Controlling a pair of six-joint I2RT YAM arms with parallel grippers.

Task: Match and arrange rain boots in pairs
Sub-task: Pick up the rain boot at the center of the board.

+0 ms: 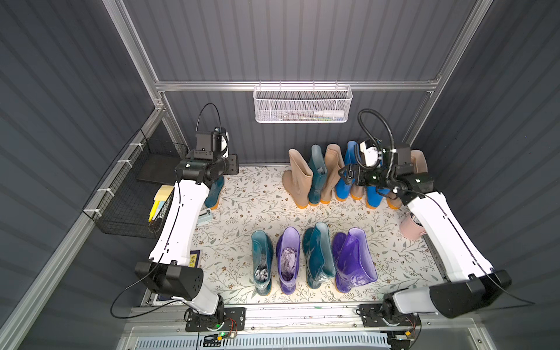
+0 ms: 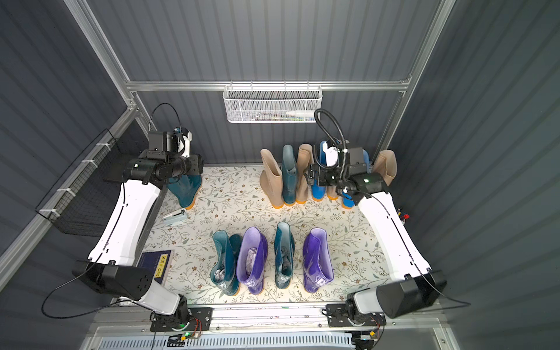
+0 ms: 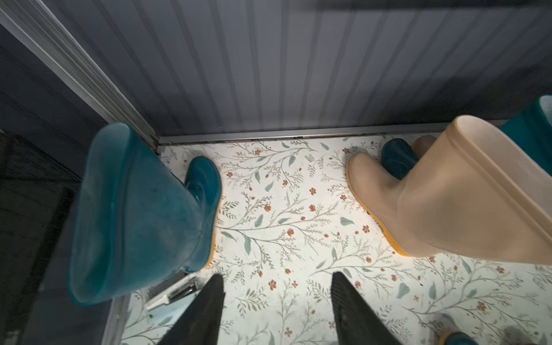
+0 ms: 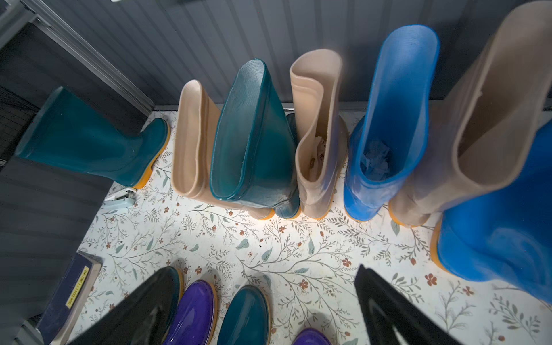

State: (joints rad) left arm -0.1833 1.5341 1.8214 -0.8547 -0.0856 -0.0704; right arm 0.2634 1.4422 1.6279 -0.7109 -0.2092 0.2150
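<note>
A lone dark teal rain boot (image 3: 134, 215) stands in the back left corner, just left of my left gripper (image 3: 277, 301), which hangs open over bare floor. Along the back wall stands a mixed row: beige (image 4: 191, 137), teal (image 4: 254, 134), beige (image 4: 319, 125), blue (image 4: 394, 119), beige (image 4: 478, 119), blue and beige (image 4: 507, 224). My right gripper (image 4: 268, 301) hovers open in front of that row, holding nothing. Near the front stand teal (image 1: 262, 263), purple (image 1: 288, 260), teal (image 1: 318, 257) and purple (image 1: 353, 260) boots, alternating.
A white mesh basket (image 1: 303, 104) hangs on the back wall. A black wire basket (image 1: 133, 194) with yellow notes is fixed at the left. A stapler (image 2: 175, 216) and a dark book (image 2: 157, 263) lie at the left, and a pink cup (image 1: 410, 227) stands at the right.
</note>
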